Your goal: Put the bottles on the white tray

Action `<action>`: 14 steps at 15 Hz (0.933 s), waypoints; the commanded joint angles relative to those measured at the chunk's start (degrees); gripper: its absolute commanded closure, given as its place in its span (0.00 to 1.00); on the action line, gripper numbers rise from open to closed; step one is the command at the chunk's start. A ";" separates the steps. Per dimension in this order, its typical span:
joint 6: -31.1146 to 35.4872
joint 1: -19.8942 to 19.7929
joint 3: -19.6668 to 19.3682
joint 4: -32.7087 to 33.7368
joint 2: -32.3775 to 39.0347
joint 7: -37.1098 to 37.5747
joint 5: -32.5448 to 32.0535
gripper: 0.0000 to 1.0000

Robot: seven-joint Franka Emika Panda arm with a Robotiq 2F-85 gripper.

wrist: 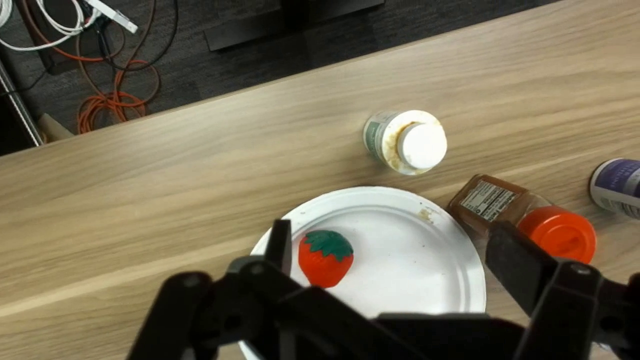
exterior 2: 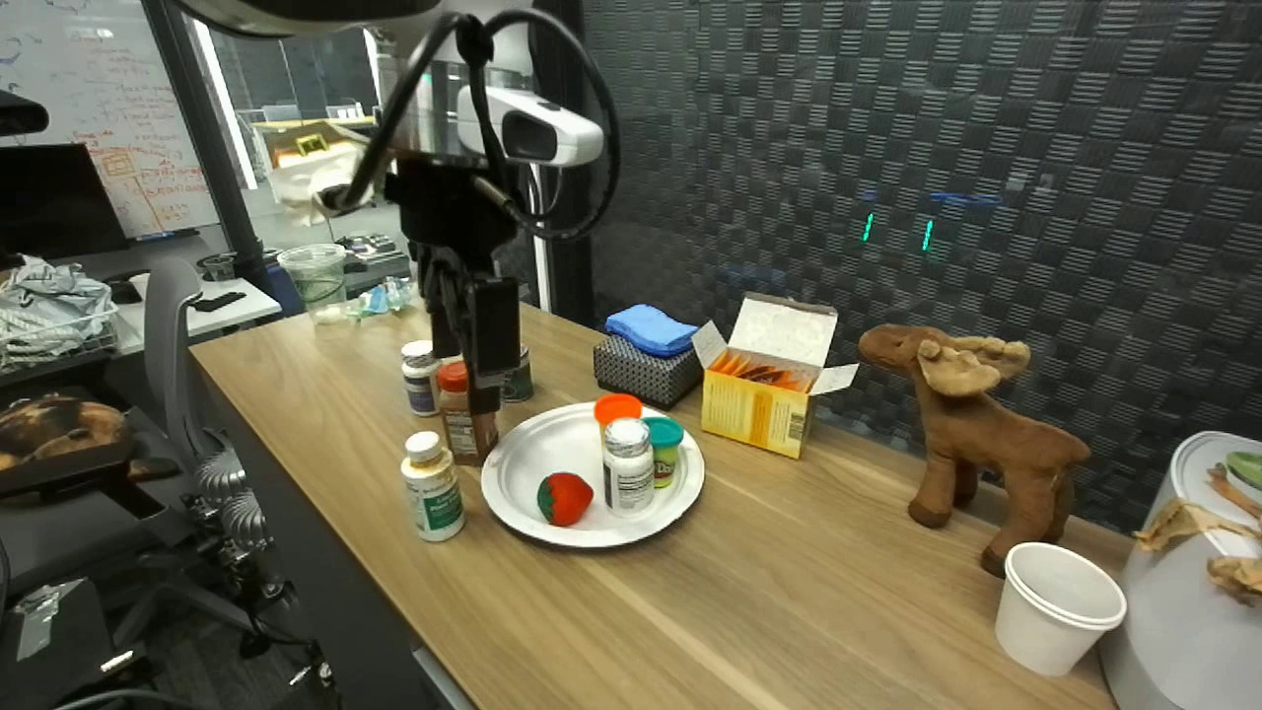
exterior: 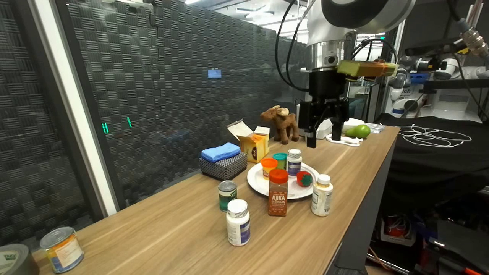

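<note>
The white tray is a round plate (exterior: 254, 183) (exterior 2: 523, 444) (wrist: 400, 260). A white bottle with a purple label (exterior: 294, 164) (exterior 2: 629, 468) stands on it, hidden in the wrist view. A green-labelled white bottle (exterior: 322, 196) (exterior 2: 434, 488) (wrist: 407, 142) stands beside the plate, near the table edge. A red-capped Ajika bottle (exterior: 278, 198) (wrist: 492, 202) stands against or very near the rim. Another purple-labelled white bottle (exterior: 238, 225) (exterior 2: 420, 380) (wrist: 620, 185) stands farther off. My gripper (exterior: 324, 138) (exterior 2: 465, 370) (wrist: 392, 250) is open and empty, raised above the table; the plate shows between its fingers in the wrist view.
The plate also holds a toy strawberry (exterior: 304, 178) and orange (exterior: 269, 168) and teal-lidded (exterior: 280, 160) tubs. A green can (exterior: 227, 195), a black box with blue cloth (exterior: 223, 164), an open yellow box (exterior 2: 759, 409), a plush moose (exterior 2: 986, 424) and white cups (exterior 2: 1055, 606) stand around.
</note>
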 commanded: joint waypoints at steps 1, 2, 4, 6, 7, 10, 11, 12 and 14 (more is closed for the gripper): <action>2.10 1.06 1.06 -1.88 0.31 -0.19 2.42 0.00; 2.51 1.37 1.39 -2.52 0.33 -0.16 2.46 0.00; 3.96 1.87 2.03 -3.95 0.25 0.34 1.35 0.00; 5.55 2.25 2.57 -5.24 0.22 0.41 0.65 0.00; 6.94 2.39 2.78 -5.88 0.32 0.42 0.39 0.00; 9.50 2.71 3.25 -7.38 0.63 0.75 -0.19 0.00; 10.31 2.76 3.39 -7.86 0.65 0.84 -0.49 0.00; 10.99 2.80 3.47 -8.28 0.58 0.95 -0.76 0.00; 12.17 2.65 3.50 -8.78 0.86 1.76 -1.78 0.00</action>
